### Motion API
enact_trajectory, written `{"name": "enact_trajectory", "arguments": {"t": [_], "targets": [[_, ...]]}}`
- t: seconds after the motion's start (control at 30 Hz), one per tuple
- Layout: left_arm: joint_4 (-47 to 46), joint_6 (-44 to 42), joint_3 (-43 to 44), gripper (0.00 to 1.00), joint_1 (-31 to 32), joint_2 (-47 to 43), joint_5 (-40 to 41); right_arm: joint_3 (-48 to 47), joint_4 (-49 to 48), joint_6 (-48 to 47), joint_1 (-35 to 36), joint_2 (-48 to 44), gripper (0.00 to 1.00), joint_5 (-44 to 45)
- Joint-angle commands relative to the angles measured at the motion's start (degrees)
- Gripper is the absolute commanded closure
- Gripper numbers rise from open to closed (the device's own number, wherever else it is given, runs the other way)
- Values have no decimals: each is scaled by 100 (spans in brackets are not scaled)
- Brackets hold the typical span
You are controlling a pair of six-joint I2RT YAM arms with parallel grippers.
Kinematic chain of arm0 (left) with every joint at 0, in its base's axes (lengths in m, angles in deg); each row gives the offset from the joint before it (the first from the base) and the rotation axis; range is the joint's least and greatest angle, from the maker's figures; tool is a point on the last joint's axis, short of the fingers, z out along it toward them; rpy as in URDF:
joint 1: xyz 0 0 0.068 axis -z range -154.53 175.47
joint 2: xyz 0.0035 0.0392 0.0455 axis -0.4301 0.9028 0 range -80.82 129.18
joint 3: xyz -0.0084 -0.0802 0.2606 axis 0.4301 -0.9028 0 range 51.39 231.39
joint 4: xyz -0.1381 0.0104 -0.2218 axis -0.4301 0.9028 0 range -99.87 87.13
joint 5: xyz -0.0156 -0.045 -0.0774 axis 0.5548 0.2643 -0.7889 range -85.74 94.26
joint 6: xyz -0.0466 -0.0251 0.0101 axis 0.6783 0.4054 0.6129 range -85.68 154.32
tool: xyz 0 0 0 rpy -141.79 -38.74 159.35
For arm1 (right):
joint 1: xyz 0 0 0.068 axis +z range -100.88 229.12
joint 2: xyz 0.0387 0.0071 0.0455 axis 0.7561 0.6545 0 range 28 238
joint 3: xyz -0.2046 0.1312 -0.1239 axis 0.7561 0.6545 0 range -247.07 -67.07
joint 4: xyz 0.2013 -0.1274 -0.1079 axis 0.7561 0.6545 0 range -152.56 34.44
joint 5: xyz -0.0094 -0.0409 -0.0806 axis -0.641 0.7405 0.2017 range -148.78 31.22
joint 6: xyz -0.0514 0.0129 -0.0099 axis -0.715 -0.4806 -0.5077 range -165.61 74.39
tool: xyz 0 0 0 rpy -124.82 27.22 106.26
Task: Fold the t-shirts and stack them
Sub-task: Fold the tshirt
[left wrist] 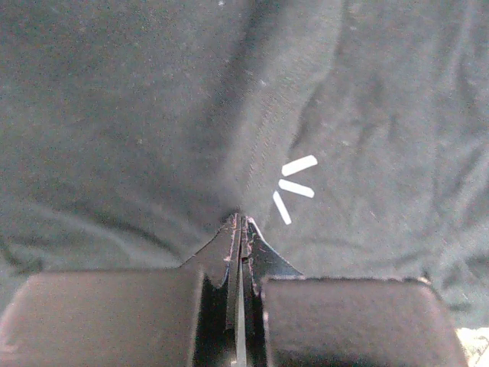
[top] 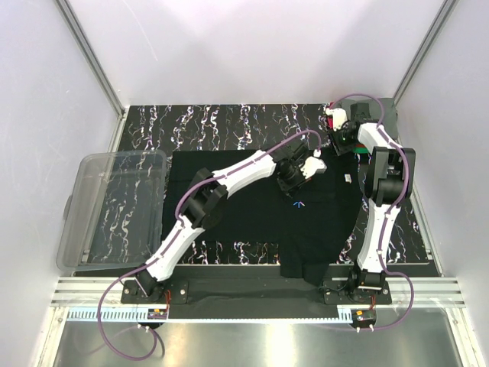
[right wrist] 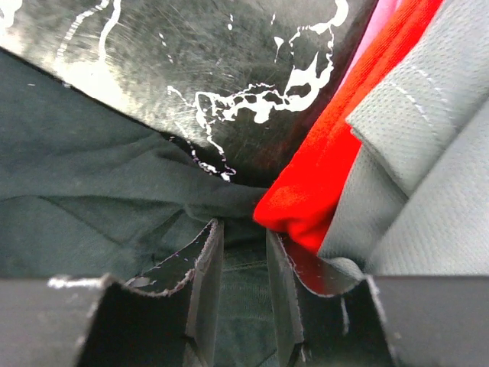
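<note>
Left gripper (left wrist: pixel 241 220) pinched on one black t-shirt (left wrist: pixel 114 115), right gripper (right wrist: pixel 244 229) part-spread beside one red shirt (right wrist: pixel 328 168), one grey shirt (right wrist: pixel 435 153)

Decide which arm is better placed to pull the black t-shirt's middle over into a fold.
Left, probably: the left gripper is pinched shut on the black t-shirt beside its logo. The right gripper sits at the far corner, beside the red shirt and grey shirt.

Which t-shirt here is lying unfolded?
The black soft cloth t-shirt, spread out across the middle of the marbled table. The red cloth shirt and grey knit shirt sit folded together at the far right corner.
</note>
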Motion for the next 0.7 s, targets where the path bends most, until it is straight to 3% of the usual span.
{"name": "enact_trajectory", "arguments": {"t": [0.0,0.37,0.67], "targets": [[-162,104,187,100,11,242,-52,-160,-36,24,30,194,64,242],[145,-107,-446,100,-33,50,1,-749,-28,-64,30,660,64,823],[163,-476,-1553,100,-138,-1022,211,-1127,-36,-82,30,827,64,876]]}}
